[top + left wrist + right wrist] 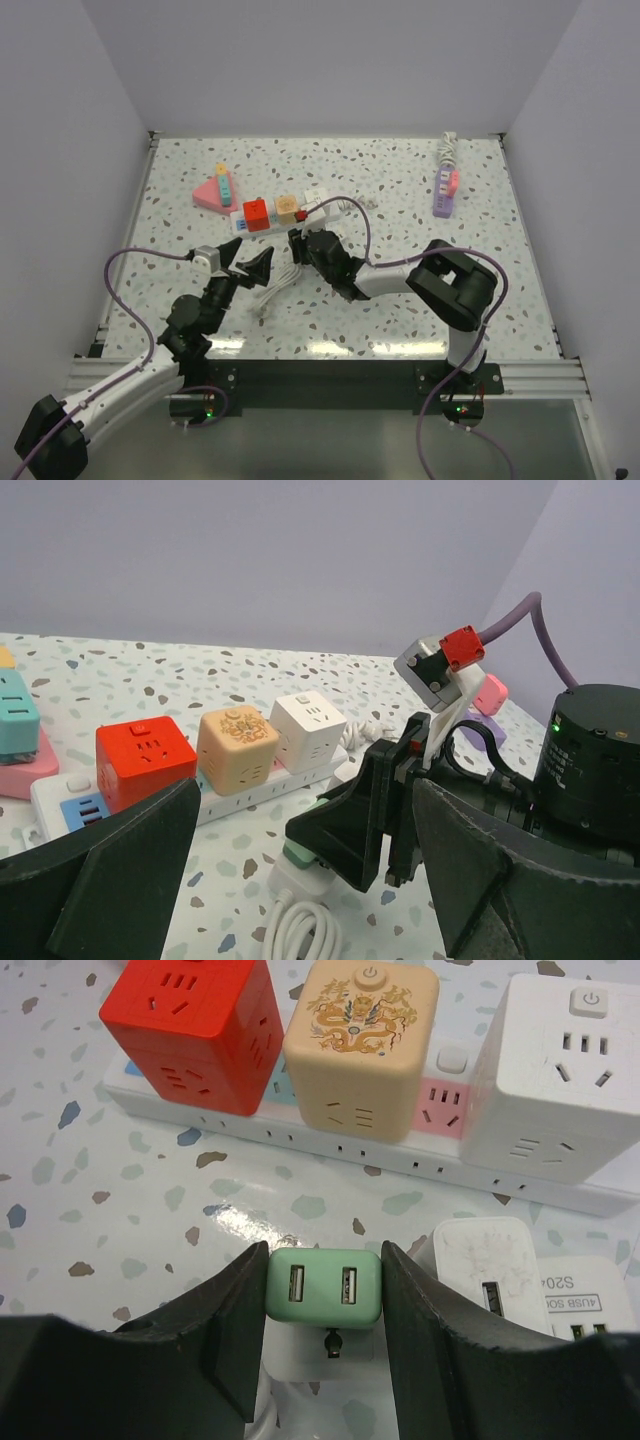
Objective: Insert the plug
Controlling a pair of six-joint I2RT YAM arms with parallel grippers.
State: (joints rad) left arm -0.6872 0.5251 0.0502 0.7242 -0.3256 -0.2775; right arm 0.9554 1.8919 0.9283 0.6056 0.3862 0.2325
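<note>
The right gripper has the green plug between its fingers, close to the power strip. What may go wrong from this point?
The free sockets on the power strip lie tight between the red cube, beige cube and white cube; the green plug in the right gripper may strike one.
The white charger sits right beside that gripper and may be pushed.
The loose white cable lies near the open left gripper and may snag.
</note>
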